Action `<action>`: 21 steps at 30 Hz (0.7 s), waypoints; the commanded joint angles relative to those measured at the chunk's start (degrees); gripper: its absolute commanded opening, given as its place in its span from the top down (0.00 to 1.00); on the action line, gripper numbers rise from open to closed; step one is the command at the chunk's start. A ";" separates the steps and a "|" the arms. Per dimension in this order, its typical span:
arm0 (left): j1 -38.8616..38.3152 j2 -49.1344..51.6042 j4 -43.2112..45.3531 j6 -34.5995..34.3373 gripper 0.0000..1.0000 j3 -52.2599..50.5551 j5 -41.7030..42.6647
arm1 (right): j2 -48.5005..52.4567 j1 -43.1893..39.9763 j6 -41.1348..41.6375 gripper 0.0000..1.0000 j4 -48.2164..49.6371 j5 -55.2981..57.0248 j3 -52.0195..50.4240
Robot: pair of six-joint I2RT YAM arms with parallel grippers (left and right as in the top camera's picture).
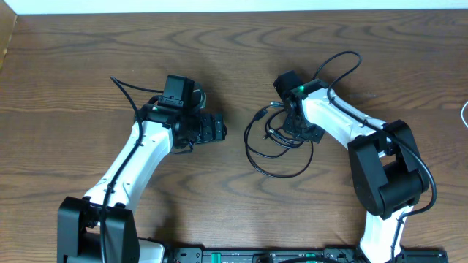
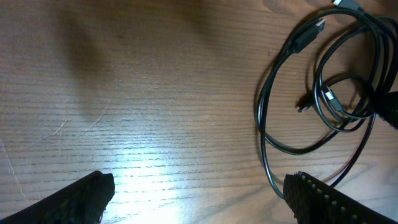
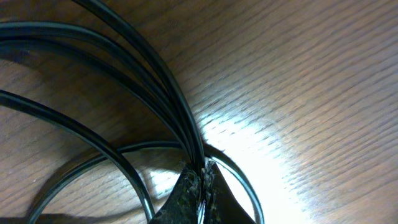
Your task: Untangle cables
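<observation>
The cables (image 1: 272, 150) are thin black cords looped in loose curls on the wooden table, right of centre. In the left wrist view the cables (image 2: 311, 99) lie at the right with small plug ends at the top. My right gripper (image 1: 296, 126) sits over the right side of the loops. In the right wrist view its fingers (image 3: 204, 176) are shut on several black strands (image 3: 149, 81). My left gripper (image 1: 219, 128) is open and empty, just left of the loops; its fingertips (image 2: 199, 193) are spread wide, and one loop passes beside the right finger.
The right arm's own thicker black wire (image 1: 336, 62) arcs behind its wrist. A white cord end (image 1: 464, 113) shows at the table's right edge. Bare wood lies left and behind the arms.
</observation>
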 commanded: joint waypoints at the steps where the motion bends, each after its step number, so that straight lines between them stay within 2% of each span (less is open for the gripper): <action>1: 0.13 -0.09 -0.81 0.61 0.08 0.52 -0.55 | -1.11 -0.15 -5.03 0.99 0.02 3.80 1.46; 3: 0.13 -0.09 -0.94 1.29 0.08 0.52 -0.57 | -2.45 -0.26 -10.60 0.99 -1.05 3.80 4.57; 4: 0.13 -0.09 -0.96 1.44 0.08 0.52 -0.57 | -4.72 -0.24 -17.20 0.99 -2.60 3.56 9.90; 7: 0.13 -0.09 -0.92 1.42 0.08 0.52 -0.57 | -8.76 -0.24 -28.59 0.99 -4.87 1.33 19.80; 9: 0.13 -0.09 -0.94 1.44 0.07 0.52 -0.57 | -11.17 -0.24 -33.05 0.99 -5.92 0.22 26.16; 14: 0.13 -0.09 -0.98 1.44 0.08 0.52 -0.55 | -17.51 -0.39 -34.38 0.99 -5.84 0.33 41.83; 17: 0.13 -0.09 -0.98 1.42 0.08 0.52 -0.33 | -19.96 -0.52 -35.12 0.99 -4.55 0.13 46.82; 21: 0.11 -0.09 -0.79 3.93 0.08 0.52 6.71 | -24.00 -0.52 -38.42 0.99 -1.22 -0.09 50.77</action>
